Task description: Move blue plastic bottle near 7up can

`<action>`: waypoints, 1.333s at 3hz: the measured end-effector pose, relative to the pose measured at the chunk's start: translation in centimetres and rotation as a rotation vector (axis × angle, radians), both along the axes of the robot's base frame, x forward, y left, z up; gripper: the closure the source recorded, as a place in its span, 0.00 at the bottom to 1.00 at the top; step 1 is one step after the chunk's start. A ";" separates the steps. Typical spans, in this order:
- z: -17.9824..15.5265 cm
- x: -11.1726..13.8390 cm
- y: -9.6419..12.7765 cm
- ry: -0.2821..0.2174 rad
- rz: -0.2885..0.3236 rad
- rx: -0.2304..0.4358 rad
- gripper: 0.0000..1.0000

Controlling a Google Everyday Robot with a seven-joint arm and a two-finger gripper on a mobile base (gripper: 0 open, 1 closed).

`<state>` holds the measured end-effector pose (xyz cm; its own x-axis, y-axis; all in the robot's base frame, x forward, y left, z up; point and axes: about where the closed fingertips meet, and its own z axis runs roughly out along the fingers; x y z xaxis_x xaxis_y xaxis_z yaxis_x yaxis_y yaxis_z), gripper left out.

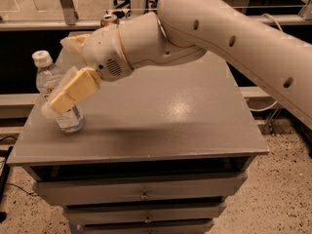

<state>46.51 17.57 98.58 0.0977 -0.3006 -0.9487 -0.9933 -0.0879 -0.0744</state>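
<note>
Blue plastic bottle [69, 122], clear, white-capped, behind spread, blocky tan end effector [58, 78]

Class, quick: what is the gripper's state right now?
Gripper: open, at the blue plastic bottle, one finger in front of it.
</note>
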 end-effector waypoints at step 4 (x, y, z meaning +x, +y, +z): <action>-4.2 2.6 4.0 0.023 0.009 0.132 0.46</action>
